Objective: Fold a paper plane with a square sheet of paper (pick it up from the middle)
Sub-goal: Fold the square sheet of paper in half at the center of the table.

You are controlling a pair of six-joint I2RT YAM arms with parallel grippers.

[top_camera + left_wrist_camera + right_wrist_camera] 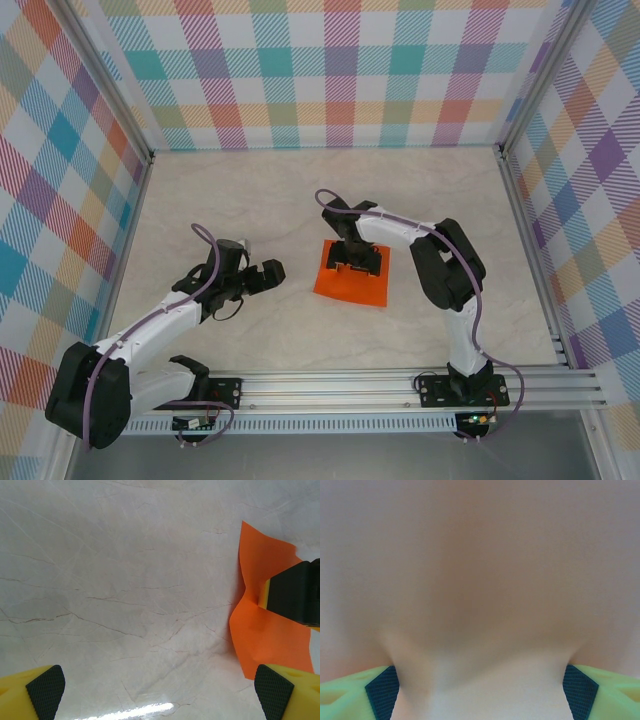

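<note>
Pressing onto square sheet of paper (345, 286), right pincer (480, 690) spread wide, sheet humped btwn; left pincer (160, 692) spread, empty.

The right claw (356, 265) hides the middle of the square sheet of paper (343, 289), which the right wrist view blurs to a pale wash.

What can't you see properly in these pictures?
Top view: the middle of the square sheet of paper hides under the right hand.
Right wrist view: the paper is too close, just a pale blur; no edges or creases show.
Left wrist view: the paper's right side is partly covered by a right hand finger.
</note>
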